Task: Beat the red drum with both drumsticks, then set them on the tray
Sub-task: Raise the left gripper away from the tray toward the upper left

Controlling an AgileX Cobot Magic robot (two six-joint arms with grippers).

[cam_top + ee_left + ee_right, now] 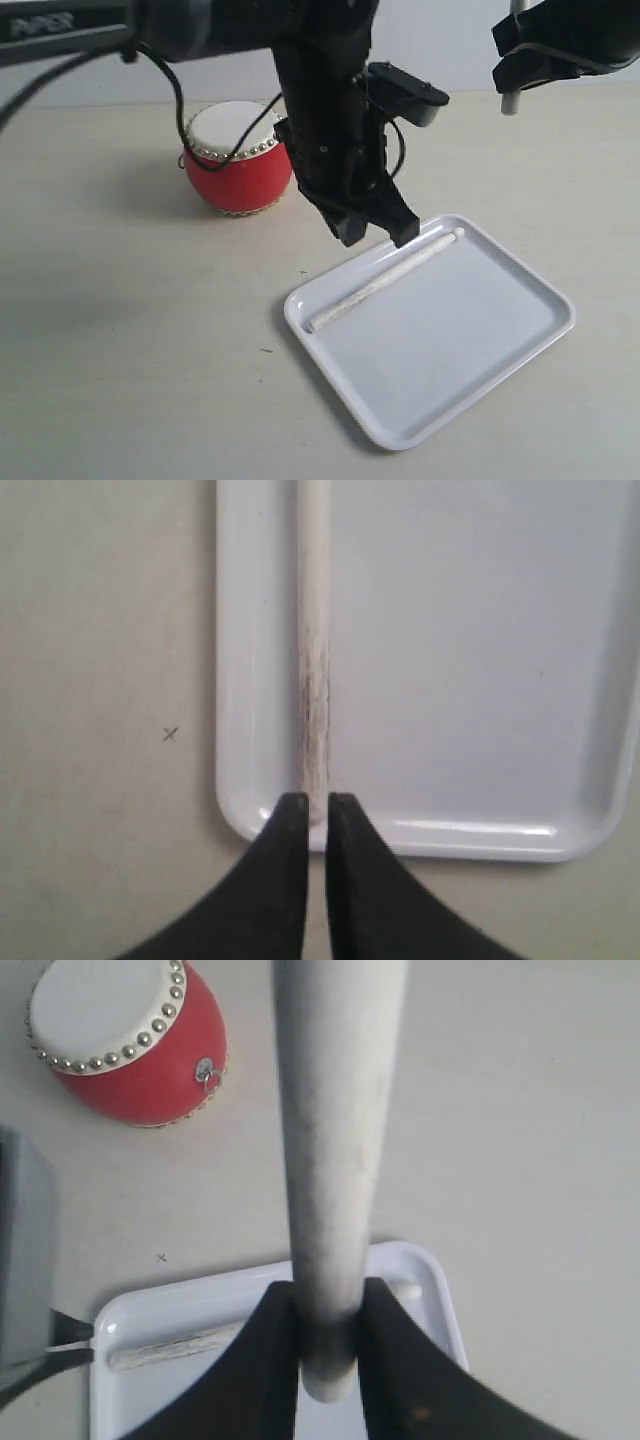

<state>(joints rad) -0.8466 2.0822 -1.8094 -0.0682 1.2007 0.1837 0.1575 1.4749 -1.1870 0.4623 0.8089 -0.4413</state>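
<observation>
Now the right gripper [330, 1298] holds a drumstick [335, 1110]; the left gripper [318, 802], narrow and empty, hangs over the tray [450, 340], 4 o'clock from the red drum [237, 175]

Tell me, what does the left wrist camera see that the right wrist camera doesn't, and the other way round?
Only the left wrist view looks down along the left fingers, close together at the tray's edge. Only the right wrist view shows the red drum and a second drumstick clamped between the right fingers. Both show the left fingers, the white tray, one drumstick lying in it beside the rim, and a small x mark on the table.
</observation>
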